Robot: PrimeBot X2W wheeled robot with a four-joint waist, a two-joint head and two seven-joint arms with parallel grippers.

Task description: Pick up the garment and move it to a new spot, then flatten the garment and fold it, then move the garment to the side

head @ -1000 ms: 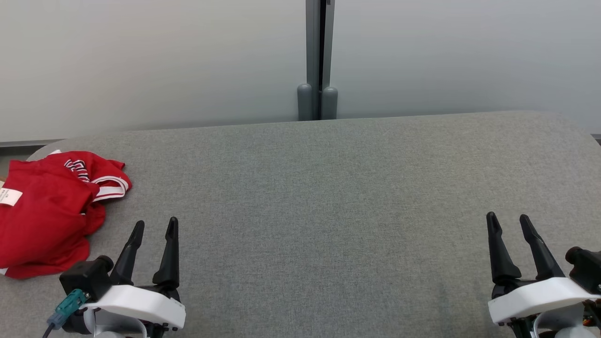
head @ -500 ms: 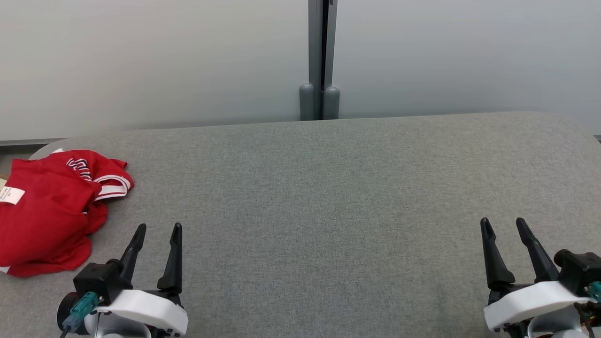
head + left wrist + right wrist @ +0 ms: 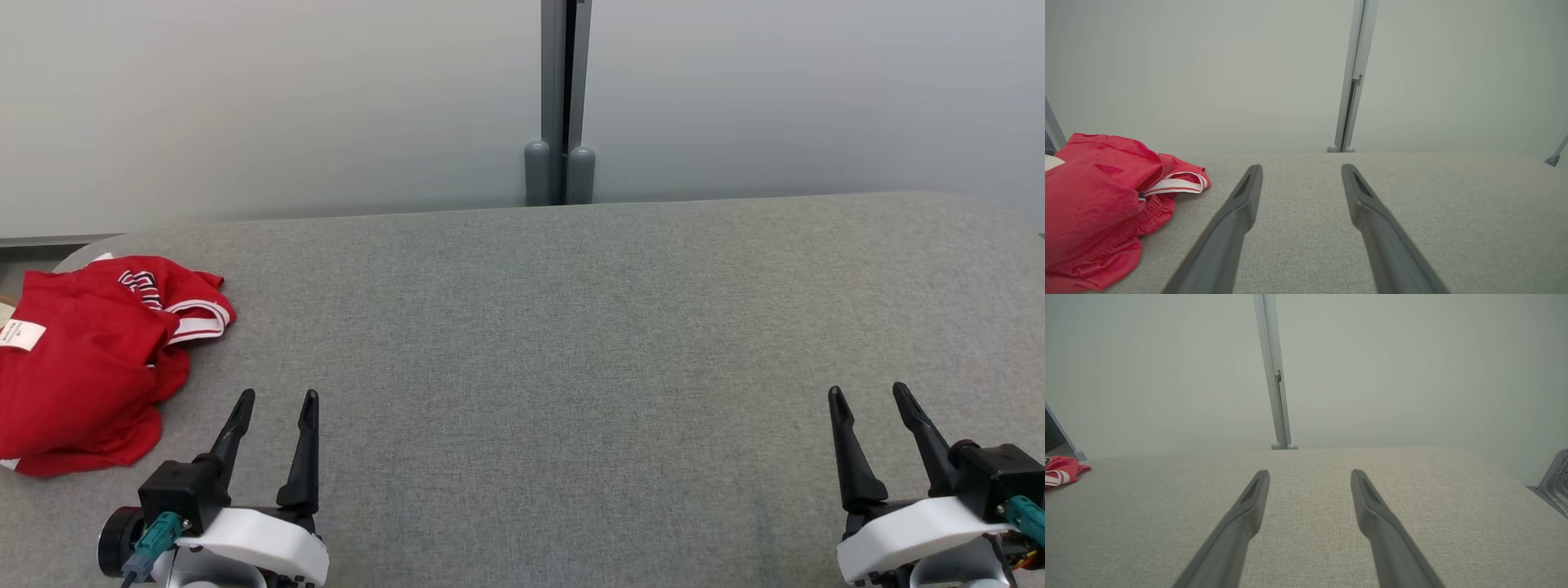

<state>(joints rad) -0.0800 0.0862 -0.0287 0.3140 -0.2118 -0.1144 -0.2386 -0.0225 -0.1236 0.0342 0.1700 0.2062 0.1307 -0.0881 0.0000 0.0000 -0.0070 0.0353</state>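
Note:
The garment is red with white-striped trim and a white label; it lies crumpled at the far left end of the grey table. In the left wrist view the garment lies left of the fingers. My left gripper stands open just right of it, near the front edge, with nothing between its fingers. At the front right, far from the cloth, my right gripper is open and empty. The right wrist view catches a corner of the garment at its left edge.
A pale partition wall with a grey vertical post stands right behind the table. The table's far left corner is rounded, with the garment lying at that edge. A metal bracket shows off the table's right end.
Both grippers have drawn back a little toward the front edge, still open. The camera shifted slightly; the garment lies as it did.

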